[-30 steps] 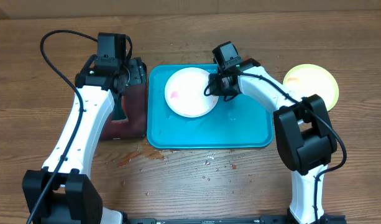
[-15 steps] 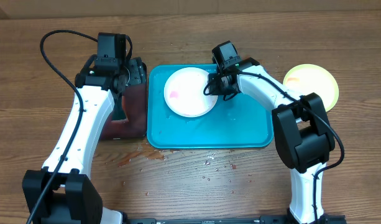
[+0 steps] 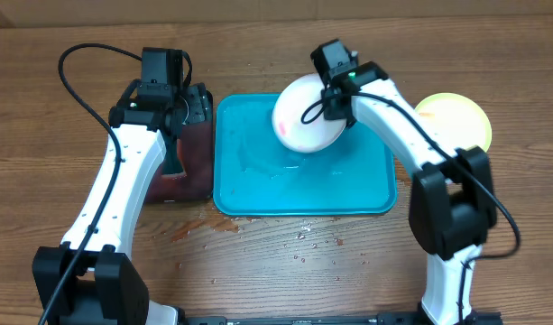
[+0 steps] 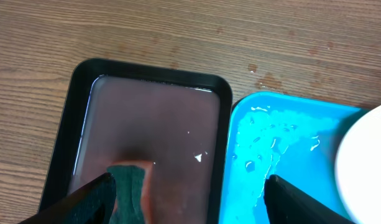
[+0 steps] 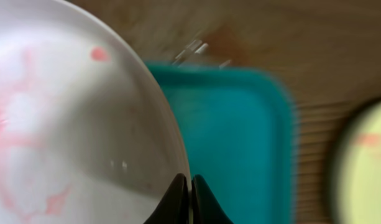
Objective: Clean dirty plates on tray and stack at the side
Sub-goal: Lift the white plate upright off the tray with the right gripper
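My right gripper [image 3: 334, 110] is shut on the rim of the white plate [image 3: 303, 116] and holds it tilted above the back of the turquoise tray [image 3: 258, 185]. In the right wrist view the closed fingertips [image 5: 189, 193] pinch the plate's edge, and the plate [image 5: 66, 124] shows red sauce smears. The pale green plate [image 3: 456, 122] lies on the table to the right of the tray and shows blurred in the right wrist view [image 5: 364, 168]. My left gripper [image 4: 190, 202] is open over the black tray.
The smaller black tray [image 4: 84, 93] holds reddish water and a green sponge [image 4: 129, 186], just left of the turquoise tray [image 4: 271, 143]. Water drops lie on the turquoise tray and on the wooden table in front of it [image 3: 303, 236].
My right gripper has lifted the white plate off the tray and tipped it up, moving it right and toward the back. The left arm has not moved.
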Robot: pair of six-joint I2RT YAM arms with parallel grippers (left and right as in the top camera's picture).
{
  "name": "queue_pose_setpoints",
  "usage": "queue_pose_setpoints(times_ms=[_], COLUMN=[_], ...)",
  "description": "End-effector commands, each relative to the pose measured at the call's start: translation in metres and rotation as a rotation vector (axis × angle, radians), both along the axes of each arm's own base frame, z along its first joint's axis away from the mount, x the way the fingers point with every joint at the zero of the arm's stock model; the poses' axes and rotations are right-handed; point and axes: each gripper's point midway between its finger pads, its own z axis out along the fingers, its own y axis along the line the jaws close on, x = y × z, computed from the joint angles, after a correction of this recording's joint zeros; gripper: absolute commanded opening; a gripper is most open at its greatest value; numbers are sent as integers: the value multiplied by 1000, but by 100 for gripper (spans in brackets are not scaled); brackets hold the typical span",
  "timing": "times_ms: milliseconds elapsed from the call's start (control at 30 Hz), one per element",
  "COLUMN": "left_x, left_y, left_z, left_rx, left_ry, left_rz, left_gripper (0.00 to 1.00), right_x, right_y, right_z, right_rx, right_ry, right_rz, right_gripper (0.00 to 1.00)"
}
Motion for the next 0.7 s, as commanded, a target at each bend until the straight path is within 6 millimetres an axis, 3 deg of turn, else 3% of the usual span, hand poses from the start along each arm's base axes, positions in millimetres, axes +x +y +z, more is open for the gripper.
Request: queue_pose_setpoints(times_ms=[0,133,267,400,667], left_x=[3,4,5,6,10], left_y=[-6,-5,-5,-5,-5], left_z=[10,11,12,12,15], left_rx=[-11,-11,-12,-12,-9], left_ry=[-27,-32,-37,-42,-62], left_rz=[-15,-15,-14,-14,-9], left_gripper=[77,77,77,77,77], right_x=[12,4,-2,-8,-23], right_y=[-36,-50,-46,-24,31], right_z=[88,135,166,179,186], right_rx=[-180,-324,-445,-540,-648], right_ry=[-218,-324,-377,-395,-388], right_rz=[-54,-81,-36,48,265], right_gripper=[4,4,4,4,4])
